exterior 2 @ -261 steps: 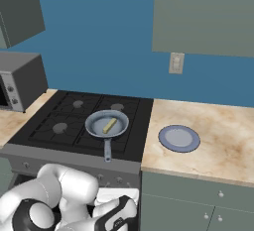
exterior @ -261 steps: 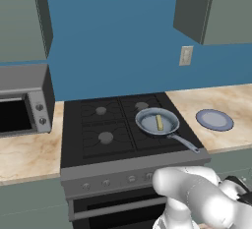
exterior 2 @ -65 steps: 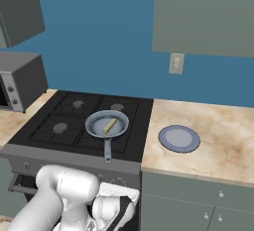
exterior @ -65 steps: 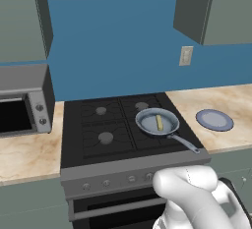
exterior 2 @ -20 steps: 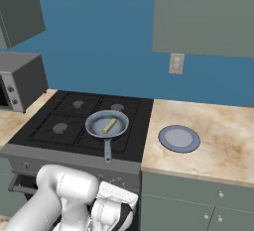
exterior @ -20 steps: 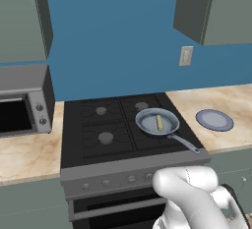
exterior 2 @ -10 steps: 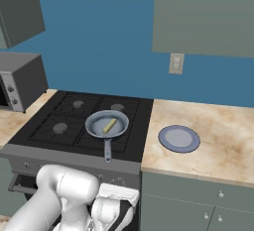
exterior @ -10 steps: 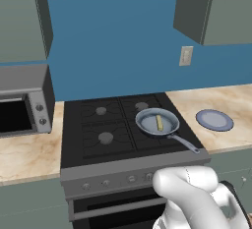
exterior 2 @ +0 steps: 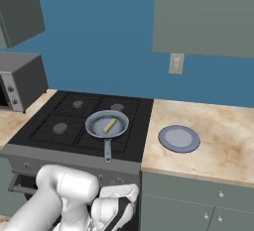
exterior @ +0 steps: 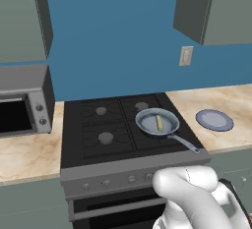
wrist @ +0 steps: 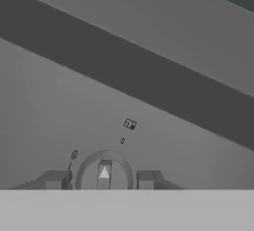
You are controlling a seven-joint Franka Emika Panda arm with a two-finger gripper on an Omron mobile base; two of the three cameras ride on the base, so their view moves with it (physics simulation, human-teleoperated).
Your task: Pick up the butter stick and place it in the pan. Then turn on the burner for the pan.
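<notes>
butter (exterior: 159,122): lies inside the pan (exterior: 157,122), near its middle, slanted, touching the pan floor; also plain in the right base view.
pan place: sits on the front right burner (exterior 2: 114,131) of the stove (exterior: 78,129), handle (exterior: 183,143) pointing toward the front edge.
done: first half of the task, judging by the butter already resting in the pan.
left: turning on that burner; no flame or glow visible under the pan, so most likely not yet lit.
claw (wrist: 101,179): down at the stove's front panel, tips standing either side of a round knob (wrist: 104,169); wide open and not yet closed around it, by the look of it, though actual contact hard to confirm.
knob mark: small pale pointer on the knob face, aimed toward the panel marks above; setting not readable.
which knob: cannot tell from the hand view alone whether this knob serves the pan's burner; tiny symbols (wrist: 130,123) beside it too small to read.
hidden: knob row in the left base view partly covered by the white arm (exterior: 189,193); claw itself partly hidden behind the arm's bulk in both base views.
nearby: plate (exterior 2: 179,139) on the counter (exterior 2: 218,136) right of the stove, well apart from the pan.
</notes>
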